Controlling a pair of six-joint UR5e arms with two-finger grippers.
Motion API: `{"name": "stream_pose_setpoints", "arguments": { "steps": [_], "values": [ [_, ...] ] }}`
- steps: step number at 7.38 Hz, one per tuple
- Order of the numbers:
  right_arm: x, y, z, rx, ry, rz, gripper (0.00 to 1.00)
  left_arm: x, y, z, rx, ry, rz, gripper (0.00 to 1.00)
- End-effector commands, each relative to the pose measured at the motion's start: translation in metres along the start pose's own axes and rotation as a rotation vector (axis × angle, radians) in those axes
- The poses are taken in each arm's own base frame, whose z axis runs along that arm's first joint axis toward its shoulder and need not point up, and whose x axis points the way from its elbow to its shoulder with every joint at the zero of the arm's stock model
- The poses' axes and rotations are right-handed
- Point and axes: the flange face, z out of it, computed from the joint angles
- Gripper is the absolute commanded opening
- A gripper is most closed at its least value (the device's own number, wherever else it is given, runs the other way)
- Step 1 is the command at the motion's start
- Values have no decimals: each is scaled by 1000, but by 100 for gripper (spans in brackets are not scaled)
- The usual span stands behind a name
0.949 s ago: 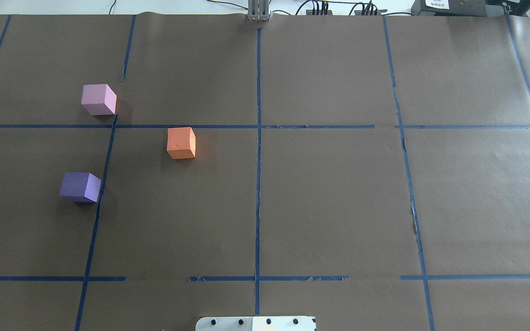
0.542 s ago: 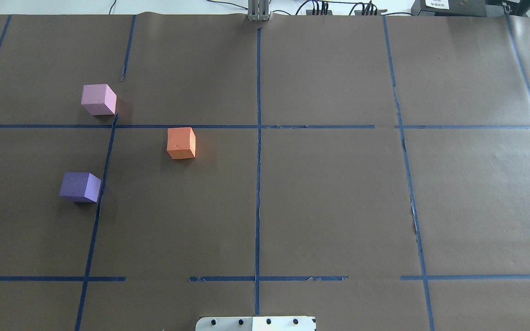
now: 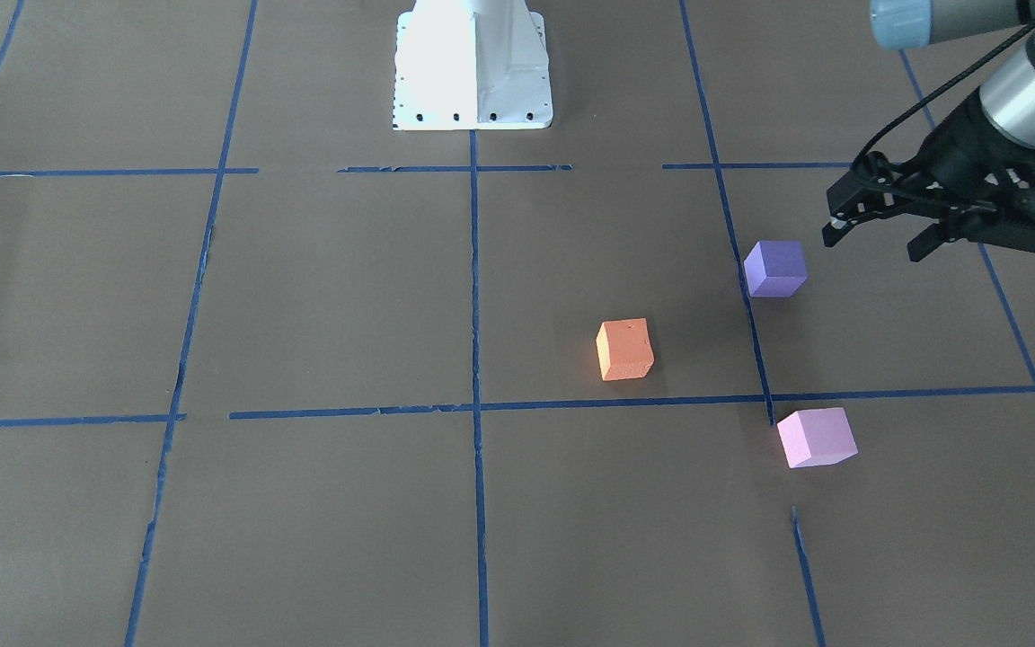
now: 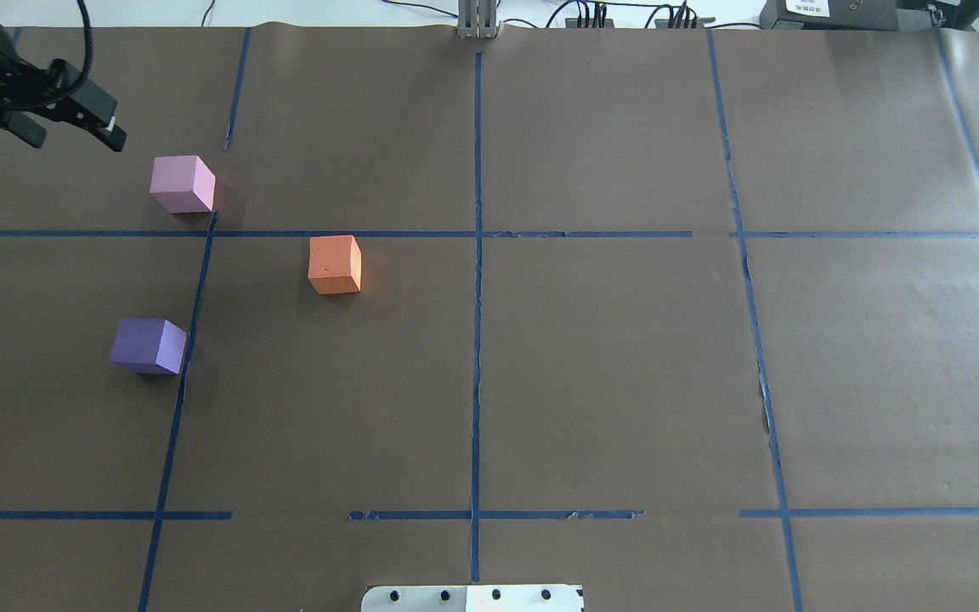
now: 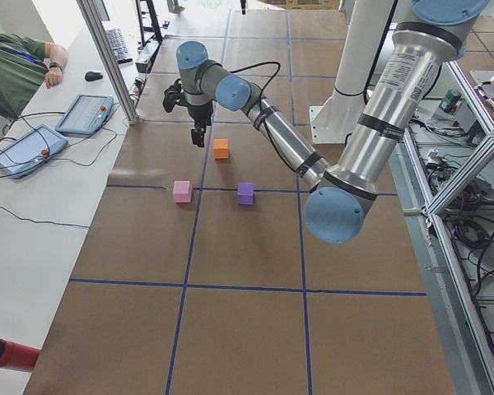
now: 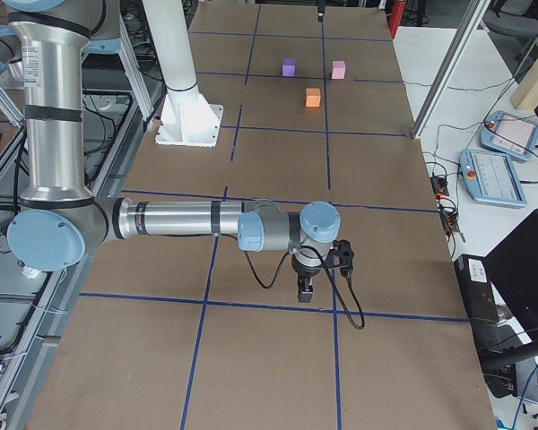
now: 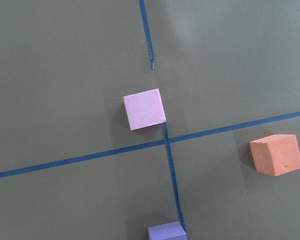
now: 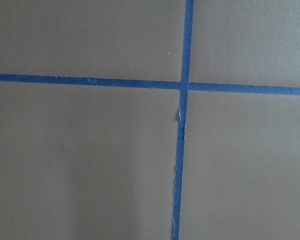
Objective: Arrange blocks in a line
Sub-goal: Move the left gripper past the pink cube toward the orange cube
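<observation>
Foam-like, matte: three cubes of about equal size, standing apart on the brown paper table cover (image 4: 608,382). They are not yet in a line. Entries run left to right in the overhead view.

1. Left gripper (image 4: 73,138). Fingers spread, nothing between them. It hangs over the far left corner, near the pink block but not touching, and seemingly well above the paper, though the height is hard to judge.
2. Violet block (image 4: 148,346). Nearest the robot, just beside a strip of blue tape (image 4: 477,340), lined up with the grid.
3. Pink block (image 4: 182,184). Farther from the robot, just beyond a tape crossing.
4. Orange block (image 4: 335,264). Right of both and well apart from them, just on the robot's side of the cross strip.
5. Right gripper (image 6: 305,288). At the table's far right end, well away from every block. It appears only in the side views, and it is spread.

Handling, as judged: light, slightly yielding, not slippery and not fragile. Each block is likely to skid if one finger touches first. Take hold across two opposite flat side faces, at mid-height, with the fingers square to those faces. A gentle squeeze should be enough.
</observation>
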Motion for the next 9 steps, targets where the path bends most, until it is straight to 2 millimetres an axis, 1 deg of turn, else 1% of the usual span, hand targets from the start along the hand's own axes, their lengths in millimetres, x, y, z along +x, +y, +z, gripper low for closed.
{"name": "stream_pose_setpoints", "arguments": {
  "steps": [1, 2, 3, 4, 5, 6, 7, 8, 9],
  "values": [
    [0, 0, 0, 0, 1, 0, 100, 75, 8, 47, -2, -54, -17, 100],
    [0, 0, 0, 0, -1, 0, 100, 86, 5, 51, -5, -49, -8, 100],
    [0, 0, 0, 0, 1, 0, 100, 90, 5, 67, -29, -54, -2, 100],
    [0, 0, 0, 0, 1, 0, 100, 113, 8, 79, -20, -53, -32, 100],
    [0, 0, 0, 0, -1, 0, 100, 147, 25, 117, -20, -73, -60, 100],
    [0, 0, 0, 0, 1, 0, 100, 153, 24, 141, 10, -92, -52, 100],
    [0, 0, 0, 0, 1, 0, 100, 157, 19, 163, -8, -102, -55, 100],
    [0, 0, 0, 0, -1, 0, 100, 160, 5, 186, -23, -121, -67, 100],
    [0, 0, 0, 0, 1, 0, 100, 156, -1, 209, -26, -121, -86, 100]
  ]
}}
